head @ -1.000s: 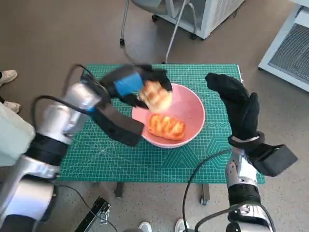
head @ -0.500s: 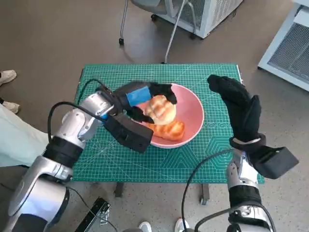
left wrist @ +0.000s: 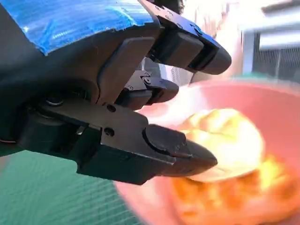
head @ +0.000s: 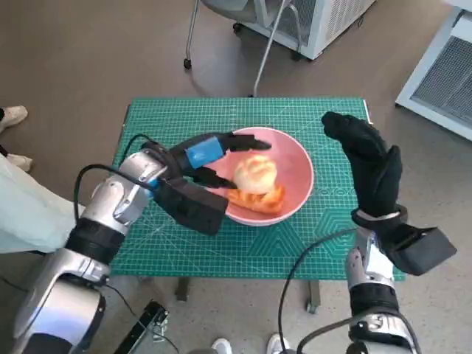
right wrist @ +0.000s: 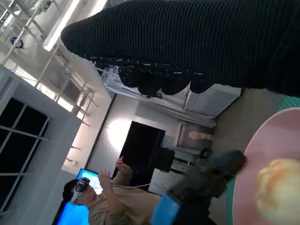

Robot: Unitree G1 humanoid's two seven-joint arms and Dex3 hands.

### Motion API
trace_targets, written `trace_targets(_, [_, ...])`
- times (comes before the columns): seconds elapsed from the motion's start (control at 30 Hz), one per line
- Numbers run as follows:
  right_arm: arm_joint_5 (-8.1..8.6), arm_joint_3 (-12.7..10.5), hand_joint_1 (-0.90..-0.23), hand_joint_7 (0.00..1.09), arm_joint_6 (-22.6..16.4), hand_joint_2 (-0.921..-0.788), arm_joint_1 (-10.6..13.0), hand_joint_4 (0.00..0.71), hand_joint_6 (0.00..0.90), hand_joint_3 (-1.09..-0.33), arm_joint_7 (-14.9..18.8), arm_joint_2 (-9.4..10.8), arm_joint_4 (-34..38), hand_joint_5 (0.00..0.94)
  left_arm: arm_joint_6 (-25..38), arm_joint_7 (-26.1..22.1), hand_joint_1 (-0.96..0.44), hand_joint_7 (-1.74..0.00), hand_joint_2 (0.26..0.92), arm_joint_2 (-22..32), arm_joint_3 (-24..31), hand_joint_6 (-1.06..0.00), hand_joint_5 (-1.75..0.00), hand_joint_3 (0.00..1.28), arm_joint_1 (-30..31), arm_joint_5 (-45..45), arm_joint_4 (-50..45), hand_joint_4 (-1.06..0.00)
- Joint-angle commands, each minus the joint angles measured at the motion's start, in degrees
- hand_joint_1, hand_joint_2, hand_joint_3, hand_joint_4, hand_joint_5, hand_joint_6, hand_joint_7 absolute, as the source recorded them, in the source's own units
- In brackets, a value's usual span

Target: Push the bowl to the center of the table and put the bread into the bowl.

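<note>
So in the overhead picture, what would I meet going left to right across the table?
Left hand → round bread roll in the pink bowl → gloved right hand.

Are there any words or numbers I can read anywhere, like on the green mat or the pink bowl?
Green mat: it has fine printed lines, and any numbers on it are too small to read.
Pink bowl: no writing shows.
Blue tape on the left hand: no writing shows.
So nothing here can be read.

robotics lab, small table with green cutting mat (head: 221, 243), white equipment cabinets (head: 310, 22) beyond the table, wheeled chair base (head: 221, 44), person at blue screen (right wrist: 77, 206)
</note>
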Motion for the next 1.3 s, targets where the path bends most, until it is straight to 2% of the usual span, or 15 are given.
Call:
trace_targets(0.03, [-1.21,0.81,-0.577,0.78,0.40,-0.921,0.36,0.369,0.042,-0.741,-0.82,-0.05,-0.21,0.004,-4.22,0.57,-0.41,-0.16,0.921,0.70,2.76,-0.60,-0.07,0.10,1.70,-4.46,0.50,-0.37])
trace_targets(0.2, [-1.47,1.41,-0.576,0.78,0.73,-0.921,0.23,0.369,0.040,-0.744,-1.27,-0.37,-1.42,0.004,-1.92,-0.41,-0.48,-0.19,0.921,1.20,5.64,-0.69,-0.10,0.18,4.00,-7.12,-2.29,-0.54])
trace_targets(0.3, [-1.38,1.62,-0.578,0.79,1.15,-0.921,0.16,0.370,0.038,-0.746,-1.38,-0.52,-2.17,0.005,-0.64,-0.99,-0.50,-0.21,0.921,1.54,7.09,-0.72,-0.12,0.20,5.22,-8.44,-3.55,-0.60])
trace_targets(0.5, [-0.99,1.94,-0.596,0.80,2.79,-0.921,0.11,0.371,0.032,-0.745,-1.57,-0.71,-4.46,0.005,-0.94,-0.80,-0.45,-0.24,0.921,2.32,11.07,-0.73,-0.14,0.20,8.25,-12.73,-5.02,-0.65])
trace_targets(0.7, [-1.67,2.39,-0.603,0.81,4.51,-0.921,0.19,0.369,0.022,-0.747,-3.18,-0.79,-8.05,0.004,-4.75,-1.01,-0.36,-0.24,0.921,2.21,16.71,-0.70,-0.13,0.18,11.64,-20.83,-7.88,-0.65])
trace_targets(0.8, [-3.17,2.67,-0.598,0.82,5.20,-0.921,0.17,0.368,0.017,-0.750,-5.42,-0.78,-10.06,0.003,-6.02,-0.30,-0.33,-0.24,0.921,0.57,20.11,-0.67,-0.12,0.17,13.68,-26.02,-10.14,-0.63])
trace_targets(0.87, [-4.45,2.81,-0.591,0.82,5.60,-0.921,0.17,0.367,0.015,-0.753,-7.18,-0.74,-11.27,0.003,-6.30,0.27,-0.32,-0.31,0.921,-0.61,21.77,-0.61,-0.15,0.17,14.88,-28.62,-11.74,-0.60])
trace_targets(0.93, [-6.20,3.02,-0.582,0.83,5.92,-0.921,0.34,0.367,0.013,-0.764,-9.41,-0.62,-12.86,0.002,-6.54,1.16,-0.31,-0.45,0.921,-1.97,23.21,-0.53,-0.23,0.17,16.58,-30.73,-14.31,-0.54])
trace_targets(0.97, [-7.05,3.11,-0.576,0.83,6.07,-0.921,0.40,0.367,0.012,-0.776,-10.48,-0.56,-13.55,0.003,-6.64,1.59,-0.30,-0.54,0.921,-2.61,23.78,-0.46,-0.33,0.17,17.35,-31.51,-15.52,-0.47])
trace_targets(1.1, [-10.26,3.54,-0.566,0.83,6.65,-0.921,0.55,0.370,0.011,-0.796,-14.55,-0.23,-16.18,0.004,-6.91,3.66,-0.27,-0.74,0.921,-5.55,25.49,-0.30,-0.57,0.19,20.07,-33.82,-19.65,-0.31])
trace_targets(1.3, [-14.13,4.30,-0.555,0.82,6.44,-0.921,0.05,0.373,0.016,-0.805,-19.06,-0.33,-18.30,0.006,-6.63,6.45,-0.23,-0.86,0.921,-8.65,27.03,-0.18,-0.75,0.21,23.37,-34.57,-24.35,-0.19])
